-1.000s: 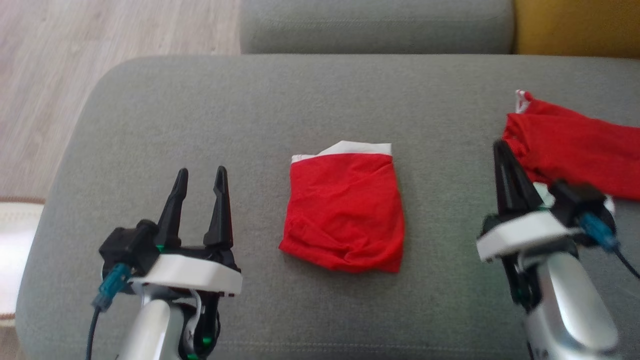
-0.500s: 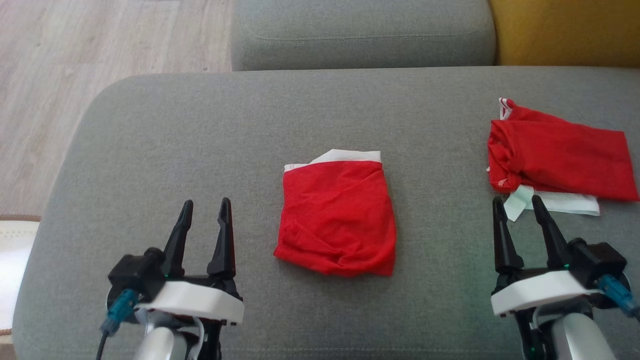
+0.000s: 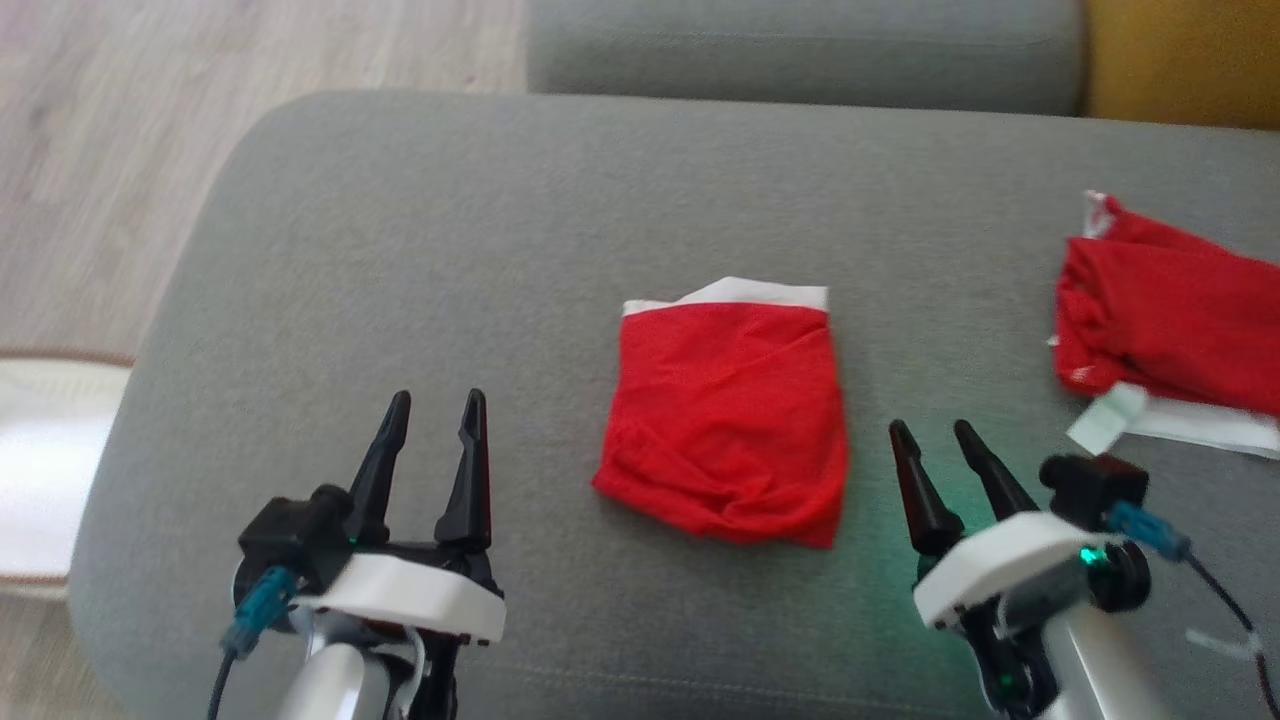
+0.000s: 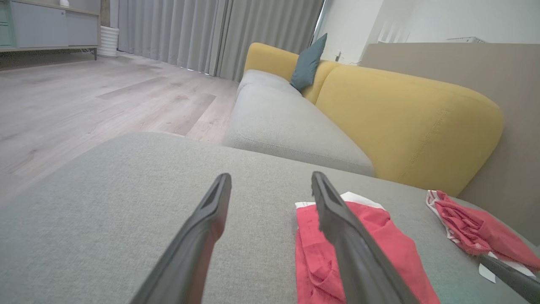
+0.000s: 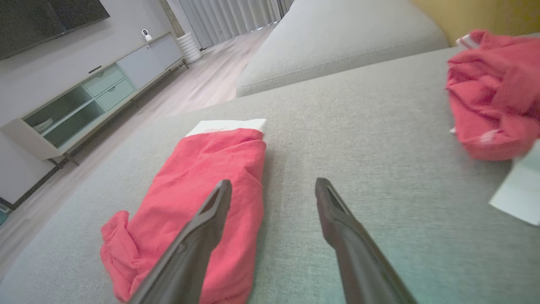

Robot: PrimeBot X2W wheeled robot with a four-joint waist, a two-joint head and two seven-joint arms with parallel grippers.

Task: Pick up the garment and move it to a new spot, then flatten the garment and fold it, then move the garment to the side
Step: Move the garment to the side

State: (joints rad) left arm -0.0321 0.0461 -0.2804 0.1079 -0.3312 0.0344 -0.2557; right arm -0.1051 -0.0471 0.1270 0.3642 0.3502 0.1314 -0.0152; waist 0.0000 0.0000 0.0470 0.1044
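Note:
A folded red garment with a white waistband lies flat in the middle of the grey cushion; it also shows as the garment right of my left fingers and the garment left of my right fingers. A second, crumpled red garment with a white label lies at the far right, also seen as the crumpled garment. My left gripper stands open left of the folded one, holding nothing. On the other side my right gripper hovers open and empty, between the two garments.
The cushion's rounded left edge drops to a wooden floor. Behind lie another grey seat cushion and a yellow backrest. A white rug edge shows at the left. A TV cabinet stands across the room.
My right gripper, shut beside the crumpled garment a second ago, has opened and drawn back and left toward the folded one. The head camera shifted. The left gripper stays as it was.

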